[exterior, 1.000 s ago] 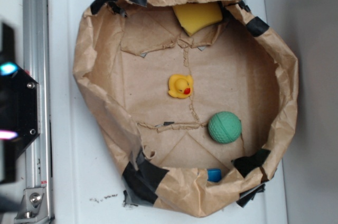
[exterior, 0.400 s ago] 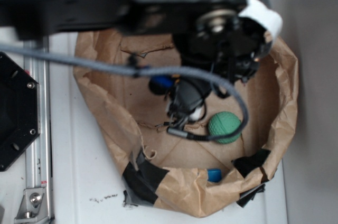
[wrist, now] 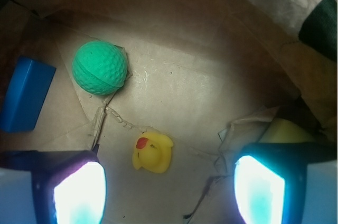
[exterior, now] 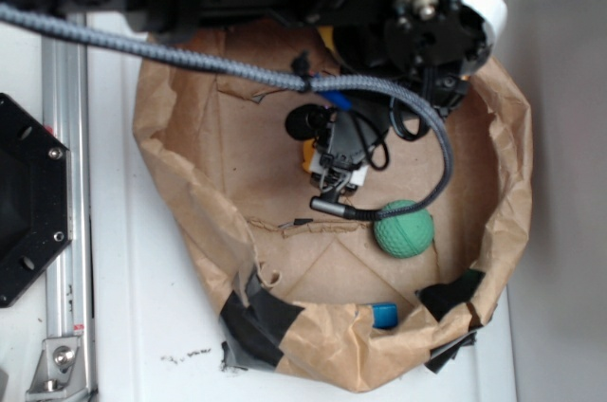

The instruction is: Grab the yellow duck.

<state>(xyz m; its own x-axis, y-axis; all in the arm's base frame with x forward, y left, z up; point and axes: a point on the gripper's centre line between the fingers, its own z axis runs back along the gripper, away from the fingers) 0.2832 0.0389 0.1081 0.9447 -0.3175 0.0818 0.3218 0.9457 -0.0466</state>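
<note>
Gripper [wrist: 169, 182] spread open, holding nothing; I have it hanging over the floor of the paper bag [exterior: 180, 184], duck [wrist: 151, 152] lying between the two fingers, closer to the one on the wrist view's left. Green ball [wrist: 100, 67] and blue block [wrist: 25, 94] sit well apart from it. I judge the duck light, soft, glossy, likely to squirt out. I'd pinch across the fat body, not the head.
</note>
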